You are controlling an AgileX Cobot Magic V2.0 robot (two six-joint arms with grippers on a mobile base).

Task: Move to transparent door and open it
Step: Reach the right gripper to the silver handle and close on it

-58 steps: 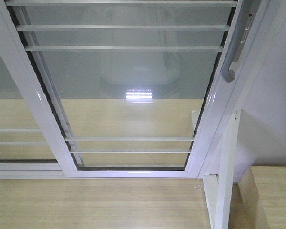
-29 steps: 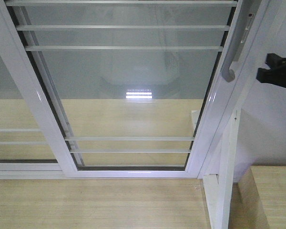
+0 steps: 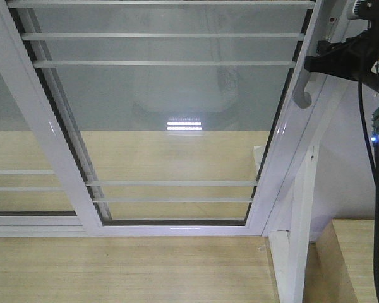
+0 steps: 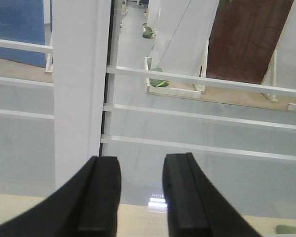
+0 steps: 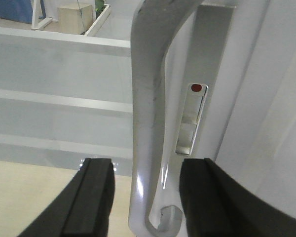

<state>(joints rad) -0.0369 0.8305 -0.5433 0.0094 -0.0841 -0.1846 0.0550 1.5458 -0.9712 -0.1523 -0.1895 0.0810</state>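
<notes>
Right wrist view: the right gripper (image 5: 147, 197) straddles the pull handle (image 5: 148, 98) of the transparent door (image 3: 177, 107), spread wide (gaps either side); the left gripper (image 4: 141, 195) gapes empty.

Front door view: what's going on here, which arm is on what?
The robot stands at the transparent door. The right gripper is up at the curved pull handle on the door's right stile, open, with one finger on each side of the handle and not clamped on it. The left gripper is also open and holds nothing, pointing at a white frame upright and the barred glass beside it. Pulling the door has not yet begun.
</notes>
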